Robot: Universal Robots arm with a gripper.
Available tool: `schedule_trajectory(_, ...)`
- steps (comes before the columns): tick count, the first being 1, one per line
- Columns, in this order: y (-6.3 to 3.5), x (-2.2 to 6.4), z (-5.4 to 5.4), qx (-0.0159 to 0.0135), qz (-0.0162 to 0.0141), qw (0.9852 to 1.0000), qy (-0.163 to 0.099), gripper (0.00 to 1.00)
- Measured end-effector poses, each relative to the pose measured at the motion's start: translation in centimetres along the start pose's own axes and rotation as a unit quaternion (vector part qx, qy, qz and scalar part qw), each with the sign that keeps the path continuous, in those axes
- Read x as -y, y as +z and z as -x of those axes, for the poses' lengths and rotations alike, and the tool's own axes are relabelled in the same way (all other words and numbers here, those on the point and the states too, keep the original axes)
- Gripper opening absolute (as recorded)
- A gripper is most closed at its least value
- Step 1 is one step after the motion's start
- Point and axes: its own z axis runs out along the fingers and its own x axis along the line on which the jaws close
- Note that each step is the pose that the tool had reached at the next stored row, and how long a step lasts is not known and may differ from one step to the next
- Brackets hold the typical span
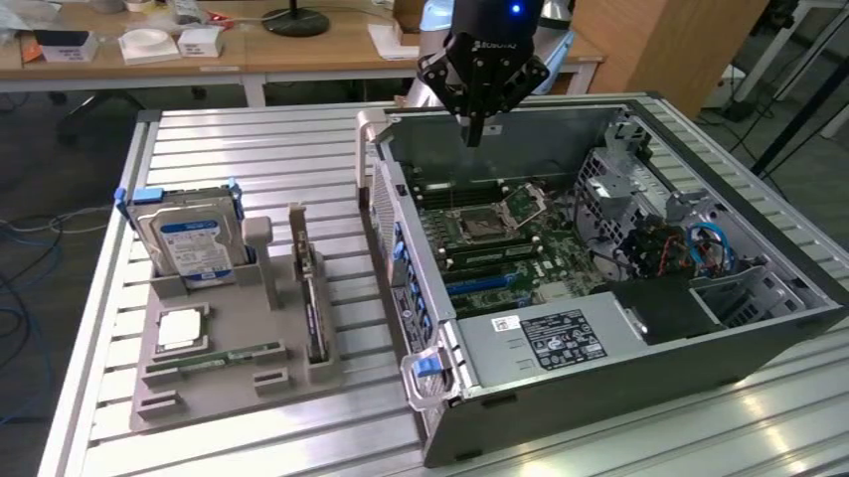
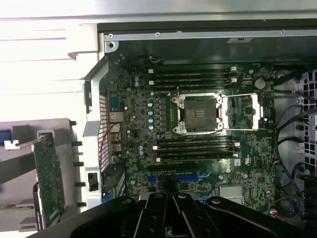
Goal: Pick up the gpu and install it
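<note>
- Ribbed metal table (image 1: pixel 239 139) carries an open computer case (image 1: pixel 623 383) lying on its side, with a grey holder (image 1: pixel 213 393) at the exterior view's left.
- The graphics card (image 1: pixel 309 288) (image 2: pixel 49 181) stands on edge in the holder, near the hard drive (image 1: pixel 193 243), untouched.
- The claw (image 1: pixel 472 134) (image 2: pixel 173 208) hangs over the case's motherboard (image 1: pixel 531 248), fingers pressed together, holding nothing, well apart from the card.

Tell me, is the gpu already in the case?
No, the gpu stands upright in the gray holder outside the case, apart from the gripper.
</note>
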Motion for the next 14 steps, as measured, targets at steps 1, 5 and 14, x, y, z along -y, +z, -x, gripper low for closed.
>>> schedule_trajectory(1, 0.01, 0.0, 0.0, 0.0, 0.0, 1.0, 0.0, 0.11)
schedule_trajectory(5, 0.02, 0.0, 0.0, 0.0, 0.0, 1.0, 0.0, 0.11)
schedule_trajectory(14, 0.01, 0.11, -1.3, 0.0, 0.0, 1.0, 0.0, 0.11)
